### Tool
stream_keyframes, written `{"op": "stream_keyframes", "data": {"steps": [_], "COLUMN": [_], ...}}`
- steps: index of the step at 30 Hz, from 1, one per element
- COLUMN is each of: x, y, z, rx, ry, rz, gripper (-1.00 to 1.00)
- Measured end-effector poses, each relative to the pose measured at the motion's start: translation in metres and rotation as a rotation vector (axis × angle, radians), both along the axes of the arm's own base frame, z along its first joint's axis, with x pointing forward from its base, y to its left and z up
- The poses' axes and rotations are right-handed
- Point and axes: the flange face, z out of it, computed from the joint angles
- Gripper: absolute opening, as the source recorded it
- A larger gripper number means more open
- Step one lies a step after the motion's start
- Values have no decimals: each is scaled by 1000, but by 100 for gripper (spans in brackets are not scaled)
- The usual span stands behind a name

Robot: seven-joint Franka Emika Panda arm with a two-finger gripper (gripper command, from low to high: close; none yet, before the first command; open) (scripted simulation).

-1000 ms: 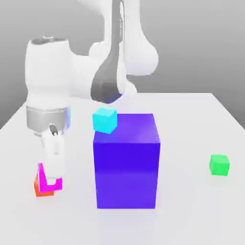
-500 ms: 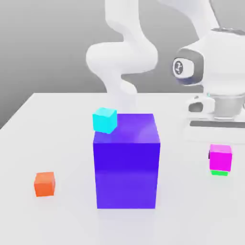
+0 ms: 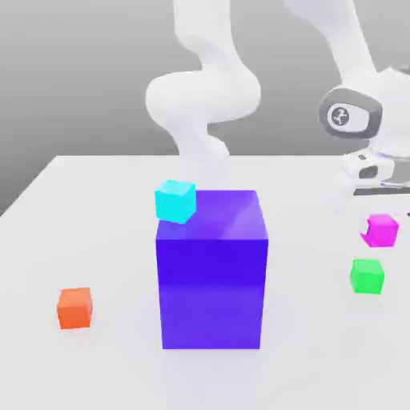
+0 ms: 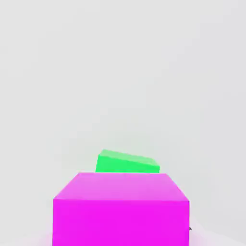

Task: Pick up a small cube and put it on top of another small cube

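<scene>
The small magenta cube (image 3: 380,230) hangs just under my hand at the exterior view's right, with my gripper (image 3: 376,215) shut on it. It is held above the table. The small green cube (image 3: 367,275) rests on the white table a little below it and slightly to the exterior view's left, and the two cubes are apart. In the hand view the magenta cube (image 4: 121,209) sits close to the camera, and the green cube (image 4: 127,162) peeks out beyond its far edge.
A big blue-purple block (image 3: 212,268) stands mid-table with a cyan small cube (image 3: 175,200) on top at its left edge. An orange small cube (image 3: 74,307) lies at the exterior view's left. The white table (image 3: 320,352) reaches to the front edge.
The arm swung from the orange cube at the left to the right side, carrying the magenta cube. Half a second ago it sat low against the green cube; now it is higher and apart.
</scene>
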Motion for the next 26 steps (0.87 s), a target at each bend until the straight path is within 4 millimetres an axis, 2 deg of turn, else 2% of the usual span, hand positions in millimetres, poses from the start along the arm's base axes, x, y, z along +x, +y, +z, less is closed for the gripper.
{"op": "stream_keyframes", "data": {"steps": [26], "x": [-1], "y": [-1], "z": [-53], "rx": [-1], "ry": [10], "rz": [1], "gripper": [-100]}}
